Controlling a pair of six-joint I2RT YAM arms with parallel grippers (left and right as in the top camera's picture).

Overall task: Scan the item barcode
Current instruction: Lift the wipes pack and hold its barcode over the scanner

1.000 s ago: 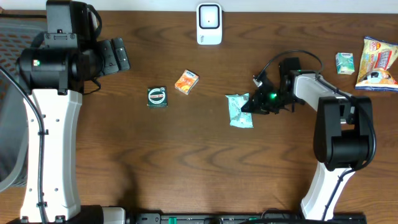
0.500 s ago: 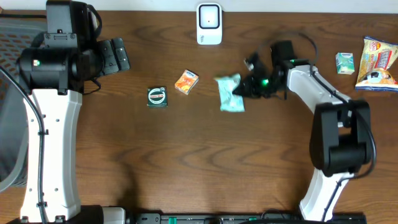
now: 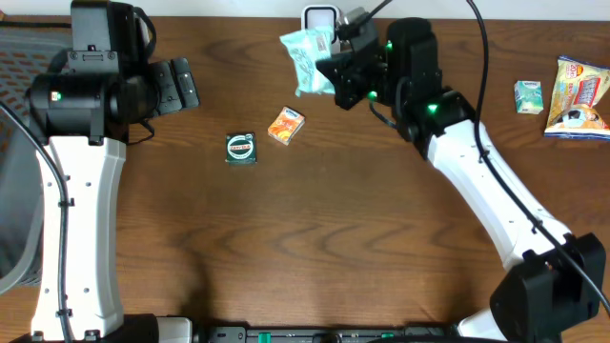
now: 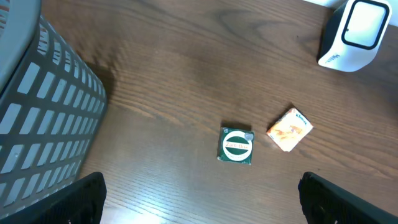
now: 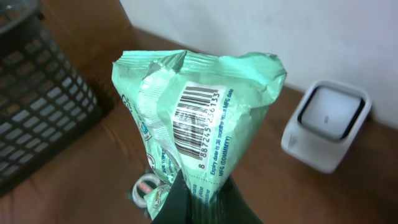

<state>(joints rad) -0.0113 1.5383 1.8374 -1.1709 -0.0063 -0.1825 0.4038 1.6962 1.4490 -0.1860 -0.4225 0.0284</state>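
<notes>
Overhead, the right gripper [image 3: 334, 72] is clamped on the mint-green packet [image 3: 307, 57], which is lifted off the table [image 3: 315, 238] and juts out past its fingertips. The gripper body and packet hide the lower part of the white scanner [image 3: 321, 13]; its upper part shows behind them. Whether the packet touches the scanner cannot be told from above.

In the right wrist view the dark fingers [image 5: 214, 208] pinch the packet's lower seam, their tips rising from the bottom edge. The barcode [image 5: 196, 115] faces this camera, slanted and creased but legible. The scanner sits ahead of the gripper and off to one side, apart from the packet. The packet hides most of a small green item just beyond the fingers. A dark mesh basket [image 5: 37, 106] stands ahead on the other side, blurred.

The left gripper [image 4: 199, 196] hangs with its jaws wide apart, holding nothing; only two black finger corners show. Well ahead of it lie a green round-logo sachet [image 4: 237, 145] and an orange packet [image 4: 289, 129], near each other but apart. The white scanner [image 3: 579, 95] is cut off at the table's far end.
</notes>
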